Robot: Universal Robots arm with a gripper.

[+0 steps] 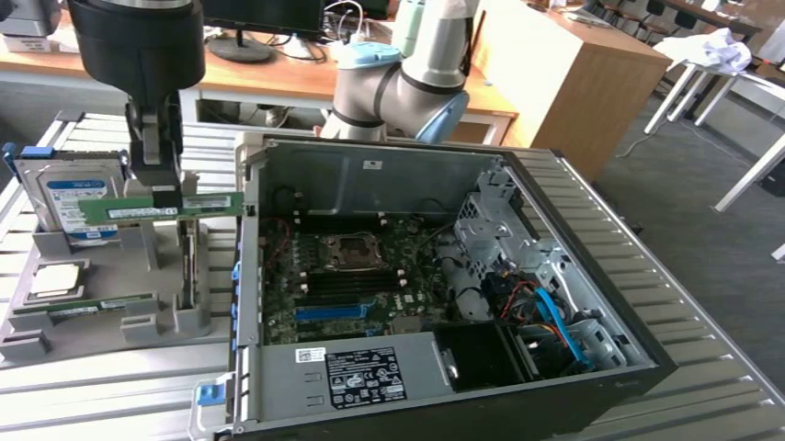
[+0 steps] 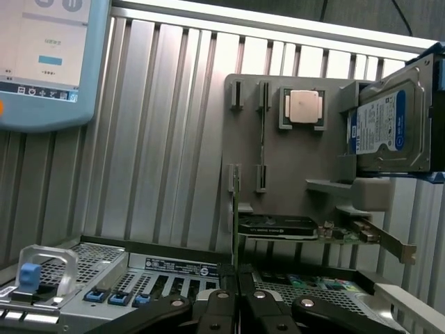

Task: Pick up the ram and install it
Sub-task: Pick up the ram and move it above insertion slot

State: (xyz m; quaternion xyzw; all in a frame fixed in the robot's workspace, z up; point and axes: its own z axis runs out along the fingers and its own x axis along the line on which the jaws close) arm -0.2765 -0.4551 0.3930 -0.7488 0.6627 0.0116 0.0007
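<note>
1. The gripper (image 1: 162,195) hangs over the grey holder (image 1: 123,322), which sits on the slatted tabletop (image 1: 687,303) toward its edge at the exterior view's left.
2. Its fingers (image 1: 157,175) are clamped on the ram (image 1: 211,203), gripping the green stick near its middle.
3. The ram is clear of the holder, held level with its long side lying along the holder, between the hard drive (image 1: 72,197) and the wall of the open computer case (image 1: 589,276).
4. In the wrist view the ram (image 2: 234,229) appears edge-on as a thin line rising out of the closed fingers (image 2: 221,306) of the gripper (image 2: 236,285).
5. The hard drive stands upright in its bracket at the holder's far end, just beside the ram's end.
6. A square silver processor (image 1: 55,280) lies in its recess on the holder, and a second green stick (image 1: 86,305) rests on edge in a slot near the holder's front.
7. The case lies on its side in the middle of the tabletop, with the motherboard (image 1: 349,276) exposed and its long memory slots (image 1: 337,292) beside the processor socket (image 1: 349,250).
8. The wrist view also shows a black expansion card (image 2: 278,226) at the holder's near edge.
</note>
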